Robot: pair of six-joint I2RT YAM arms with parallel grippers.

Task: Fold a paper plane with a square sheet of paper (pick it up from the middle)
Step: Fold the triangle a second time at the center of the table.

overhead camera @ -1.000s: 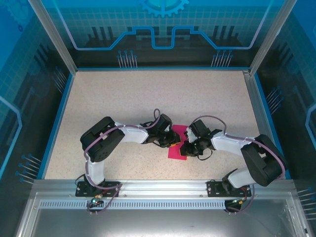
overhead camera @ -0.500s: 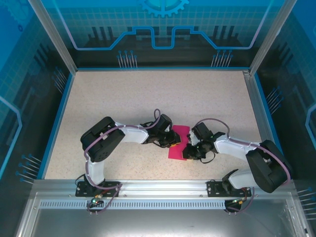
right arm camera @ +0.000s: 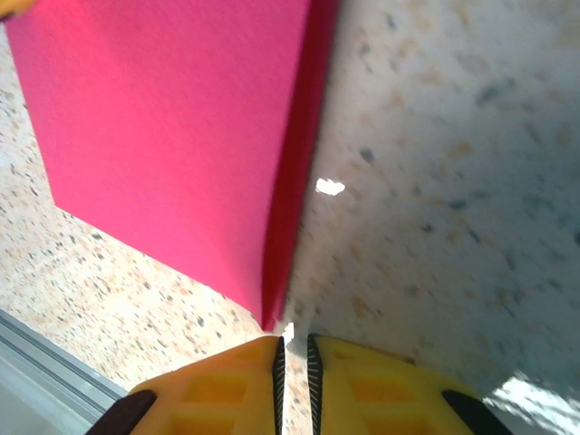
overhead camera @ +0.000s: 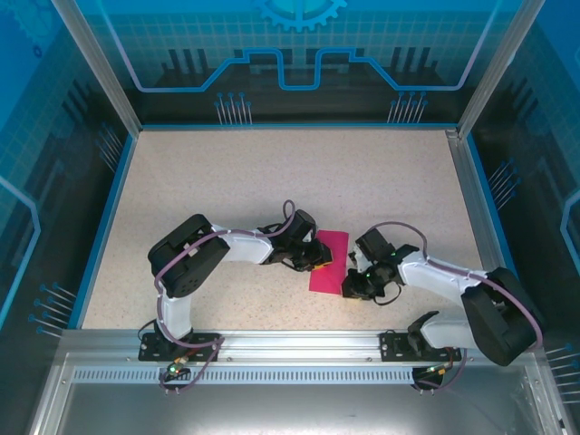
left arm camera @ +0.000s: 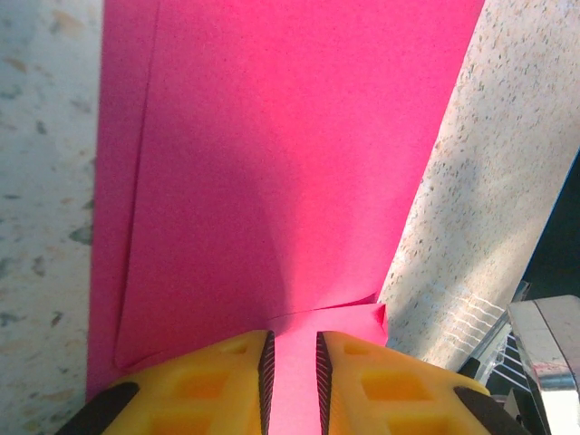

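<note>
The right hand (overhead camera: 350, 288) has slid toward the counter's (overhead camera: 227, 181) near edge along the fold of the sheet of paper (overhead camera: 330, 258), which lies near that edge's middle. Its fingers are nearly together, apparently gripping nothing. The left hand (left arm camera: 290, 362) stays on the sheet, so this crease seems pressed

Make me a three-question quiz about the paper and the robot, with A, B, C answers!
1. Where is the paper?
A on the table
B stuck to the back wall
C on the metal rail

2. What colour is the paper?
A green
B pink
C white

3. What are the left fingers doing?
A spread wide open
B resting on the paper
C holding a pencil

Answers:
1 A, the overhead view shows it lying on the speckled top.
2 B, it looks bright pink in every view.
3 B, the left wrist view shows pink paper beneath the yellow fingers.
</note>
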